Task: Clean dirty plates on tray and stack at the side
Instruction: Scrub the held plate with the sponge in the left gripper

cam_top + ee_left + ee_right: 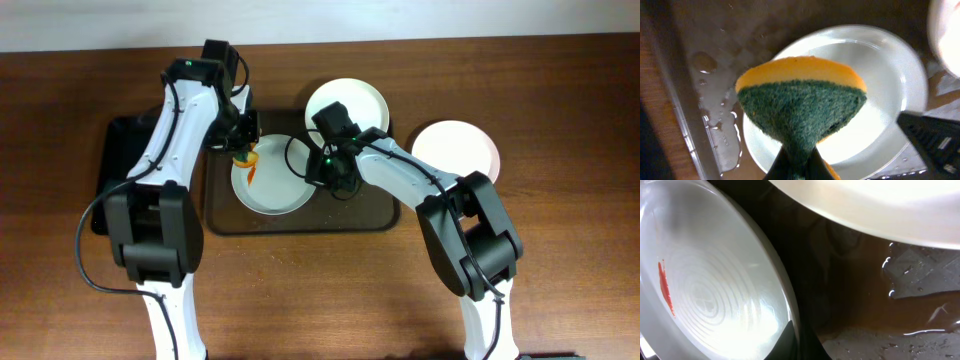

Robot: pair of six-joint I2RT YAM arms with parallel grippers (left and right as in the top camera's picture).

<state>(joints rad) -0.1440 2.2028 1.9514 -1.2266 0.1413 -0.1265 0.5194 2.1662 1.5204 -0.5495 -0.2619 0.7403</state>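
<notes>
Entry, single moment, three views.

- Tray (300, 222): sits mid-surface (560, 250), between your two arms. The wrist views show water beading on its dark floor.
- Smeared plate (272, 190): lies on the left half of the tray. An orange-red streak (665, 287) runs along its inner wall on the side facing your left arm.
- Second plate (360, 100): sits at the tray's far right corner, with its edge overhanging the far rim.
- Third plate (456, 150): is off the tray, on the surface to its right and well apart from the other two. It reads plain white.
- Left end effector (797, 167): is closed on a sponge (800, 105), pinching it at the lower end. The green scouring face is towards the camera, with the yellow body behind it. It hangs over the smeared plate's left edge, near the streak. You cannot tell from these views whether the sponge touches the plate.
- Right end effector (796, 342): sits at the smeared plate's right rim, with its fingers closed on that rim.
- Black tray (115, 150): lies at the left, partly hidden under your left arm.
</notes>
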